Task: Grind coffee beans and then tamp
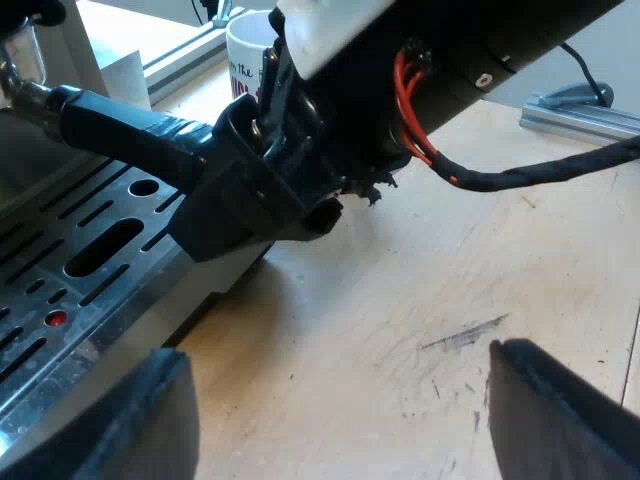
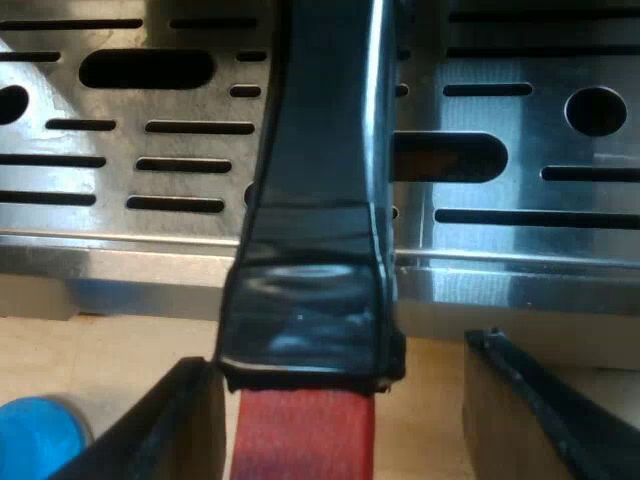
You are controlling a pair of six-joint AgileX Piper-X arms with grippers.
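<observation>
— So, how does the left gripper (image 1: 335, 360) stand?
— Spread wide. Its two fingers hold nothing, and it hangs above the wooden table (image 1: 420, 300). From it, the slotted metal drip tray (image 1: 90, 260) lies toward ten o'clock, and one white mug (image 1: 248, 50) stands near twelve.
— And the holder (image 1: 110, 125)?
— One holder. Its dark handle (image 1: 150, 135) reaches out over the tray at about eleven o'clock.
— The right gripper (image 2: 338, 370)?
— Open, not clamped. Its two fingers straddle the handle's red end (image 2: 305, 440), which lies dead ahead at twelve o'clock. One finger (image 2: 170, 430) is just beside the handle; the other stands apart, with table showing between.
— Anything else?
— One blue object (image 2: 35, 435) on the table, near eight o'clock. I cannot tell what it is.
</observation>
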